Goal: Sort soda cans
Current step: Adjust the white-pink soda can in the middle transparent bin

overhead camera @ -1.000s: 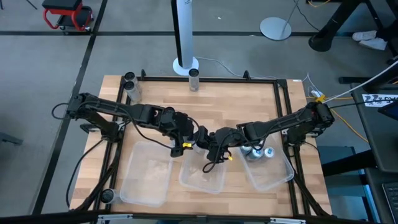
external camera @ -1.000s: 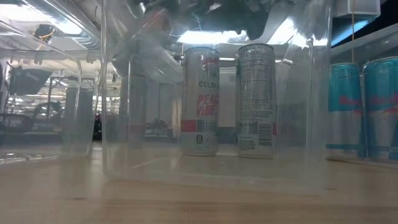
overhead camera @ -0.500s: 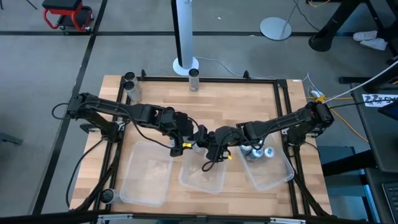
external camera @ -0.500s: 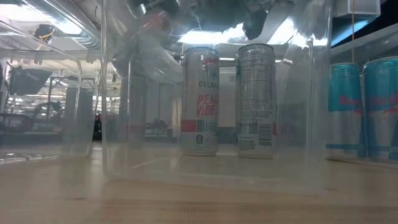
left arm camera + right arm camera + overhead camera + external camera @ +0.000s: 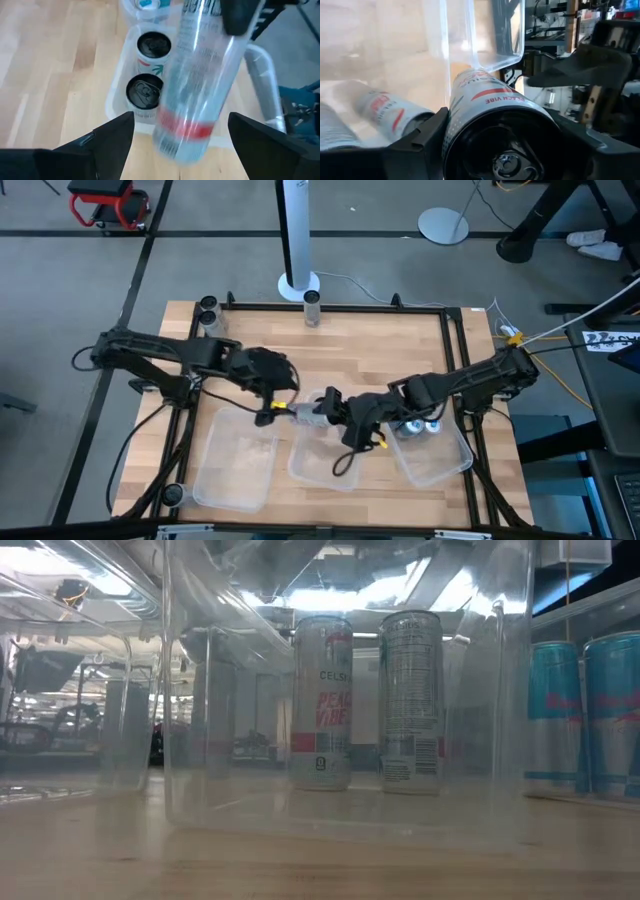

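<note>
Seen from above, the right gripper (image 5: pixel 330 410) is gripping a silver soda can (image 5: pixel 312 412) laid horizontally above the far edge of the middle clear bin (image 5: pixel 325 463), its two fingers closed on the can's dark-topped end. The right wrist view confirms this: the can's black lid is filling the space between the dark fingers (image 5: pixel 415 145), and red lettering on the side is reading "PEACH VIBE". The left gripper (image 5: pixel 268 412) is standing just to the left of the can's other end with its fingers spread apart; in the left wrist view the held can (image 5: pixel 200 85) is lying between and beyond the open fingers (image 5: pixel 107 137), apparently without touching them, though blur is making contact hard to judge.

Two upright cans (image 5: pixel 322 398) are standing in the far part of the middle bin, mostly hidden in the high view. The low view is showing them side by side: a white Celsius can (image 5: pixel 321 703) and a silver can (image 5: pixel 410 700) turned to show its printed back. From the left wrist their black tops (image 5: pixel 153 45) are visible.

The right clear bin (image 5: pixel 440 465) is holding blue-and-white cans (image 5: pixel 432 424), seen as pale blue cylinders (image 5: pixel 585 715) at the right edge of the low view. The left clear bin (image 5: pixel 235 465) is lying on the wooden table (image 5: pixel 380 345). Three more cans (image 5: pixel 208 311) are standing along the table's far edge.
</note>
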Controlling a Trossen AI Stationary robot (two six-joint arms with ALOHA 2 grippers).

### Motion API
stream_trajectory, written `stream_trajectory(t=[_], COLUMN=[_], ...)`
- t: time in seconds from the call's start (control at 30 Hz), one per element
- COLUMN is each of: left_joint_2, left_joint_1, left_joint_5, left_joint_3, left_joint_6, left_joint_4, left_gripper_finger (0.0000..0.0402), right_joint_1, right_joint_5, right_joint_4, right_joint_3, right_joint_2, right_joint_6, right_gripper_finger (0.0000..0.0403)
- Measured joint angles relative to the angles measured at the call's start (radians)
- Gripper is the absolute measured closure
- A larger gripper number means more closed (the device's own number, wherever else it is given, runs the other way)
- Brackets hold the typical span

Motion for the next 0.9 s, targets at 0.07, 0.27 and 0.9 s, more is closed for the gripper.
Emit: stream_trajectory(t=[0.07,0.27,0.9], left_joint_2=[-0.041,-0.128,-0.265], left_joint_1=[-0.013,-0.072,-0.168], left_joint_5=[-0.014,-0.059,-0.111], left_joint_3=[-0.002,-0.087,-0.422], left_joint_6=[-0.004,-0.021,-0.043], left_joint_4=[-0.016,-0.004,0.244], left_gripper_finger=[0.0091,0.009,0.0089], right_joint_1=[0.017,0.074,-0.034], right_joint_5=[0.0,-0.02,-0.315], right_joint_4=[-0.052,-0.166,-0.503], right_joint_3=[0.035,0.093,0.274], right_joint_2=[-0.001,-0.001,0.241], right_joint_6=[0.045,0.167,0.512], right_gripper_finger=[0.0144,0.0142,0.0145])
